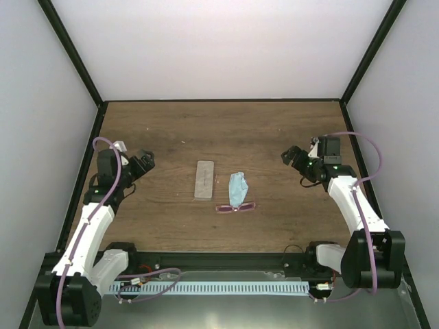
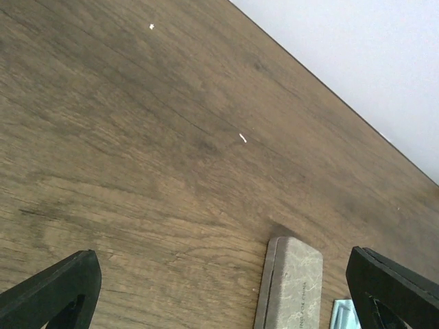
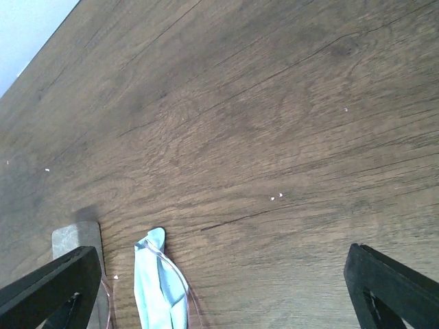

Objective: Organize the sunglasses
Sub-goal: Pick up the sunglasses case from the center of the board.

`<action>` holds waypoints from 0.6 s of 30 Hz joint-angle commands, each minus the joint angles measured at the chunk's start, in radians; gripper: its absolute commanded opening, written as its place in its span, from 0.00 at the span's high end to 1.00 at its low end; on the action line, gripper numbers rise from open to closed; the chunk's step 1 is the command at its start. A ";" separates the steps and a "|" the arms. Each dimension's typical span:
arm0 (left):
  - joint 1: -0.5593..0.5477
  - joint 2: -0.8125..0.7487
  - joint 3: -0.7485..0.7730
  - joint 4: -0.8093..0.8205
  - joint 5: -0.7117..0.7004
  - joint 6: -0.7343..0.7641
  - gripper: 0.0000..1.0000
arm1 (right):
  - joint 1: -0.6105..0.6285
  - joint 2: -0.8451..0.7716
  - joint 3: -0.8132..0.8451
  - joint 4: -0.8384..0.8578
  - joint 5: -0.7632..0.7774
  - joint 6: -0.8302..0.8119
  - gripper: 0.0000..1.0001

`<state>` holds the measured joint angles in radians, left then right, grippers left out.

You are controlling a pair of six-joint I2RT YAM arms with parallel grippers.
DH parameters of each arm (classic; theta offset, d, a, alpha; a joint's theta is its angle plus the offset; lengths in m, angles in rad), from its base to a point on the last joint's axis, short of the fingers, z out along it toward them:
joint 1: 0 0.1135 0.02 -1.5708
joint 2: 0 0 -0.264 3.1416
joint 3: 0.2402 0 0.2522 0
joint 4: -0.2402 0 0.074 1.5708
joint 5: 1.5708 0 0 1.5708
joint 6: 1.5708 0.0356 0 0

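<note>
**Item 1, my left gripper**. Jaws spread wide, nothing between them. It hangs above the left part of the brown wood-grain table, angled toward the centre, so its wrist camera takes in the case.

**Item 2, my right gripper**. Jaws likewise fully parted and empty. It hangs over the right side, well apart from every object. I judge both are posed as a ready stance, one on each side of the work.

**Item 3, the small sunglasses with a thin pink-purple frame and tinted lenses**. They lie flat on the table, centre and toward the near side, lenses facing the near edge. In my right wrist view thin pink lines run along the cloth's edges. I take these for unfolded temples reaching toward the far side, though they are too fine to be sure.

**Item 4, a crumpled light blue cloth**. It sits just on the far side of the sunglasses, its near end touching the frame and one temple lying on top of it.

**Item 5, a grey rectangular fabric-covered case**. Its lid is down and it lies lengthwise near-to-far, just left of the cloth and not touching it.

**Status.** Nothing is put away yet. I judge the case must be opened and the sunglasses freed from the cloth first.
</note>
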<state>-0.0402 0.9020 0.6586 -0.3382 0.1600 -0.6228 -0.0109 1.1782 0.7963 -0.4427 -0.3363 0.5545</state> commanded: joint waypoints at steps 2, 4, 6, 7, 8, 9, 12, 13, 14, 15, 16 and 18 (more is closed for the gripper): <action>-0.002 0.012 -0.015 -0.017 0.024 0.028 0.00 | -0.004 -0.013 0.044 -0.068 0.074 0.024 0.04; -0.002 0.026 -0.018 -0.006 0.057 0.035 0.00 | -0.004 -0.016 0.086 -0.111 0.132 0.030 0.11; -0.010 0.045 -0.013 -0.002 0.067 0.043 0.00 | -0.004 -0.016 0.135 -0.151 0.202 0.053 0.16; -0.018 0.053 -0.007 -0.004 0.063 0.051 0.00 | -0.005 -0.012 0.154 -0.162 0.237 0.058 0.18; -0.033 0.060 0.002 -0.009 0.047 0.058 0.00 | -0.006 -0.008 0.167 -0.170 0.270 0.060 0.21; -0.053 0.070 0.013 -0.018 0.028 0.066 0.00 | -0.006 -0.002 0.174 -0.172 0.288 0.053 0.22; -0.132 0.114 0.050 -0.046 -0.026 0.089 0.00 | -0.006 0.029 0.190 -0.174 0.274 0.017 0.43; -0.156 0.134 0.070 -0.058 -0.041 0.092 0.00 | -0.006 0.036 0.197 -0.178 0.237 -0.005 0.59; -0.180 0.161 0.085 -0.071 -0.048 0.099 0.00 | -0.006 0.032 0.196 -0.173 0.195 -0.026 0.80; -0.205 0.189 0.103 -0.082 -0.054 0.106 0.00 | -0.006 0.007 0.183 -0.153 0.158 -0.038 0.94; -0.234 0.220 0.122 -0.098 -0.075 0.114 0.00 | -0.005 -0.035 0.161 -0.116 0.140 -0.036 0.99; -0.301 0.288 0.165 -0.132 -0.152 0.128 0.00 | -0.004 -0.136 0.112 -0.053 0.143 -0.016 0.95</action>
<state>-0.2481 1.0977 0.7410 -0.4019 0.1230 -0.5419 -0.0105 1.1820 0.9451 -0.5648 -0.1501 0.5552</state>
